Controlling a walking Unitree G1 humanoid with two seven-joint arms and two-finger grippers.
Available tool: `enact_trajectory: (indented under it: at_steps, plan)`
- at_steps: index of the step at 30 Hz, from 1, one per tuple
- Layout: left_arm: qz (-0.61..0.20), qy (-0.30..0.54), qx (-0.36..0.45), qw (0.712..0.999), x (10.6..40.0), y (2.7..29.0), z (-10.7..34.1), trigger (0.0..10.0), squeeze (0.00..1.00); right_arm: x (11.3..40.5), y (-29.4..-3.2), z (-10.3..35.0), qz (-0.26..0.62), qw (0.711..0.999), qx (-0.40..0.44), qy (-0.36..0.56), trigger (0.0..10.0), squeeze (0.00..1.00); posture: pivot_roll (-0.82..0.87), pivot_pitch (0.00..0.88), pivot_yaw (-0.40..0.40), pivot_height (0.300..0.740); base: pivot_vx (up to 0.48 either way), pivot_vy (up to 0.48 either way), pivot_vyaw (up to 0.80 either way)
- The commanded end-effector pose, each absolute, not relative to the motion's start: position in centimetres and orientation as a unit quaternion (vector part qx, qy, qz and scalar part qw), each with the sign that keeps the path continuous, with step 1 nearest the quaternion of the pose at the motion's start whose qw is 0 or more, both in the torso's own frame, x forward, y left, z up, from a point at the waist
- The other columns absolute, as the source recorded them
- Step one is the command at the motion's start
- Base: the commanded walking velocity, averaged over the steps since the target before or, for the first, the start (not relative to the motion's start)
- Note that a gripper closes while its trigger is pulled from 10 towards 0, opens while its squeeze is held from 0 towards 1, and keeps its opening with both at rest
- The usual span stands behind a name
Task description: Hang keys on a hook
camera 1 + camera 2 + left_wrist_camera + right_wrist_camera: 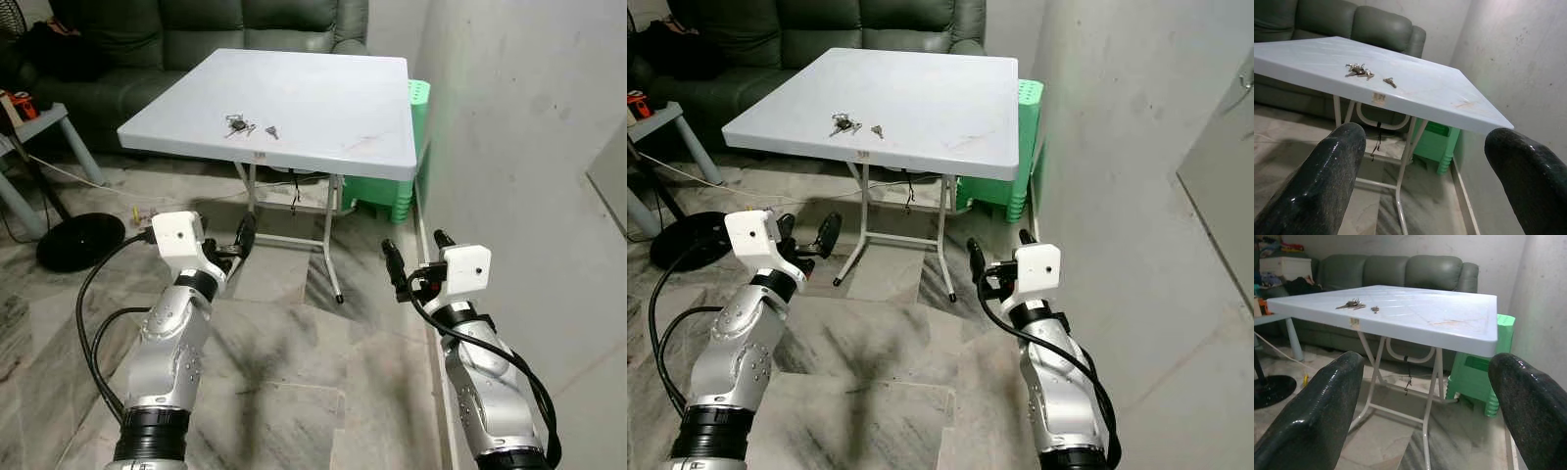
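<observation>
A: Reaching is not on yet. The bunch of small metal keys [237,125] lies on the pale grey square folding desk [323,98] in the upper middle of the frame, toward its near-left edge, with a single small loose key [271,131] just beside it. Both your tools are well short of the desk, low in the picture.

B: How do the tools stand?

A: The left tool [235,250] sits lower left, the right tool [416,257] lower right. Each has its two black fingers spread wide and holds nothing.

B: So what makes this step go well?

A: I'd say walk closer first, squaring up to the near edge so the keys come to centre frame. Mind the grey concrete wall [529,127] and the green plastic stool [402,181] on the right. Then bring one tool down over the bunch. I cannot make out any hook from here.
</observation>
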State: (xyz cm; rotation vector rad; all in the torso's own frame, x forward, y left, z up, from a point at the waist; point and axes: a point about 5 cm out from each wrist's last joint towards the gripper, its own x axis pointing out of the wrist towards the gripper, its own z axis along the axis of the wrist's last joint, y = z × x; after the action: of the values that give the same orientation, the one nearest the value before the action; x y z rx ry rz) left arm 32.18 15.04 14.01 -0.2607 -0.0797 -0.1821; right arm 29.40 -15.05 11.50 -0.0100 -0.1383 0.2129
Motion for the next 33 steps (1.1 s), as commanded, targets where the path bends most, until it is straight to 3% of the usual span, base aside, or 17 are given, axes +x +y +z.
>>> enact_trajectory:
  at_steps: [1,33]
  plan:
    - [-0.087,-0.038,-0.130,0.987,32.28,15.43,13.89,10.0,0.00,29.40,-14.77,12.19,0.110,0.991,-0.007,-0.081,10.0,0.00,-0.07,0.000,-0.021,0.740,0.000,0.472,0.00]
    - [-0.075,-0.047,-0.135,0.987,32.29,15.87,13.91,10.0,0.00,28.86,-15.03,12.22,0.116,0.990,-0.013,-0.076,10.0,0.00,-0.06,0.000,-0.041,0.740,0.000,0.475,0.00]
